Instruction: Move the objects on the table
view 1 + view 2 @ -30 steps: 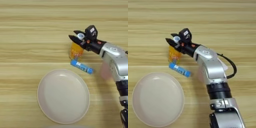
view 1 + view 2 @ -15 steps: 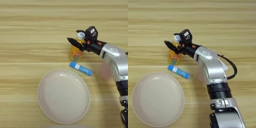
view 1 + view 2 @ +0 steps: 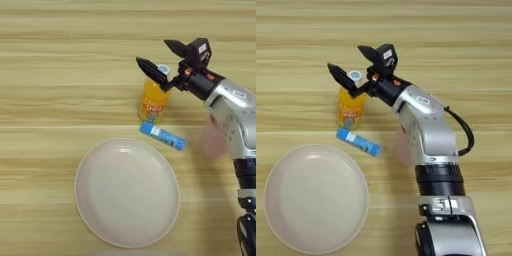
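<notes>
While our right hand (image 3: 170,57) hangs with fingers apart, straddling the white cap, the orange bottle (image 3: 153,99) stands upright directly beneath it, mid-worktop (image 3: 60,75), its long axis vertical, just beyond the plate (image 3: 126,192).

My right gripper (image 3: 351,62) hangs over the orange-drink bottle (image 3: 349,107), fingers spread either side of its white cap (image 3: 354,75). Blue tube (image 3: 358,142) lies just below bottle. Plate (image 3: 311,198) bottom left on table (image 3: 456,50). Pink cup (image 3: 402,147) mostly hidden behind forearm.
</notes>
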Tool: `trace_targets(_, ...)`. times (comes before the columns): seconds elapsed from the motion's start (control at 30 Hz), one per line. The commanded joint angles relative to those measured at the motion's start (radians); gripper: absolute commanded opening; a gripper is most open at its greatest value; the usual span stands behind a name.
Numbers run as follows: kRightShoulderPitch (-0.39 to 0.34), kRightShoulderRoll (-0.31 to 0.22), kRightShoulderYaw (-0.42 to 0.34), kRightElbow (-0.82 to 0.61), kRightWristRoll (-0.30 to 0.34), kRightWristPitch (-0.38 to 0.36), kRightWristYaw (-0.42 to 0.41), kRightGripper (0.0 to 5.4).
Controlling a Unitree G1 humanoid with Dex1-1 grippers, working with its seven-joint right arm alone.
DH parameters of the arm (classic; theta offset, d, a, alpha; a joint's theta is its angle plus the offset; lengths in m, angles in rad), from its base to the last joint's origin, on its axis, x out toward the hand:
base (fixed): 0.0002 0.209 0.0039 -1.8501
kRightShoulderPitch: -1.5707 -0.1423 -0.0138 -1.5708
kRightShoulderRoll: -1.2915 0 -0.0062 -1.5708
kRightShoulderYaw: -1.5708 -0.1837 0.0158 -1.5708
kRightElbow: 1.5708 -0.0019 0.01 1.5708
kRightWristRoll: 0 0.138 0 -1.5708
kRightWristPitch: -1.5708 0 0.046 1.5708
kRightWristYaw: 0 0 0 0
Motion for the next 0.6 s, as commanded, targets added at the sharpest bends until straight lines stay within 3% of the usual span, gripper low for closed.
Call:
trace_targets(0.03,-0.088,-0.013,-0.039,-0.073,0.036,-0.047,-0.023,5.38)
trace_targets(0.23,-0.064,0.011,-0.085,-0.183,0.024,-0.129,-0.118,5.38)
trace_targets(0.6,0.156,0.067,-0.079,-0.411,-0.069,-0.262,-0.277,5.38)
